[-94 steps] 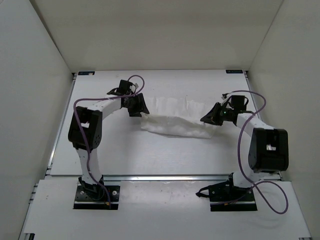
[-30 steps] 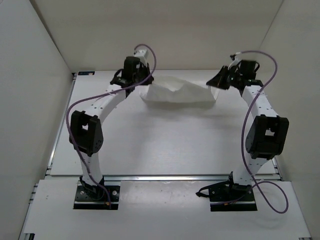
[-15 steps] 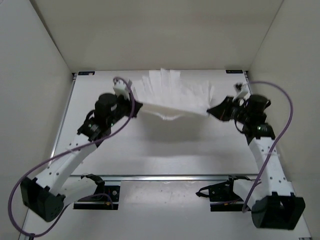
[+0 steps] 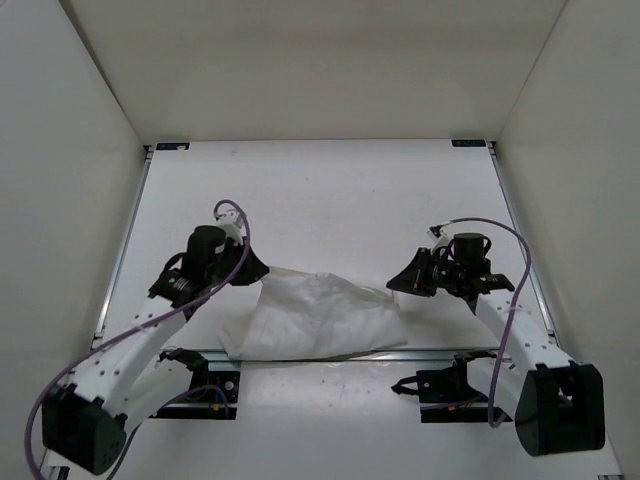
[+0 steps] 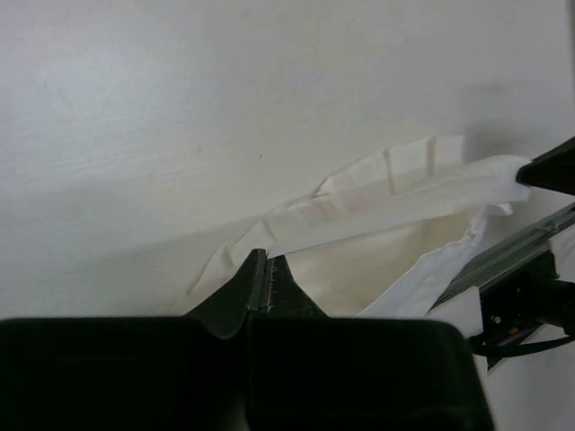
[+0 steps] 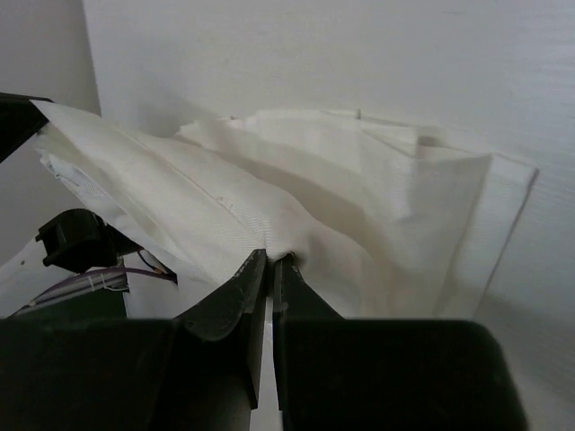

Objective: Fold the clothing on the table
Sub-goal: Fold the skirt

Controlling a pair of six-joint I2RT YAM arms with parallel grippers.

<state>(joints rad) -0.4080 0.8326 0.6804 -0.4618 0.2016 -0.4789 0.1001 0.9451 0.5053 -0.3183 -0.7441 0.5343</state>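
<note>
Your left gripper point(image 4: 255, 272) has its fingers pressed together on one top corner of the clothing point(image 4: 320, 320). Your right gripper point(image 4: 398, 283) has its fingers pressed together on the other top corner. You can see the pinch in both wrist views: the white cloth comes right out of the closed tips.

The clothing runs from one pair of fingers to the other. From there it hangs down and back toward the arm bases. Its low edge reaches the metal rail point(image 4: 330, 353) at the front of the table point(image 4: 330, 190). The bare table top lies out past the fingertips.

I think you are only at the start. The cloth is lumpy and wrinkled, and I see no neat fold yet. It looks like you need to lay it flat first. After that, all the folding is left to do.

Half a second ago, the cloth was stretched between the fingers over the far half of the table. Now both grippers have come back toward the bases, and the cloth has come with them. The pinch on both corners has not let go.
</note>
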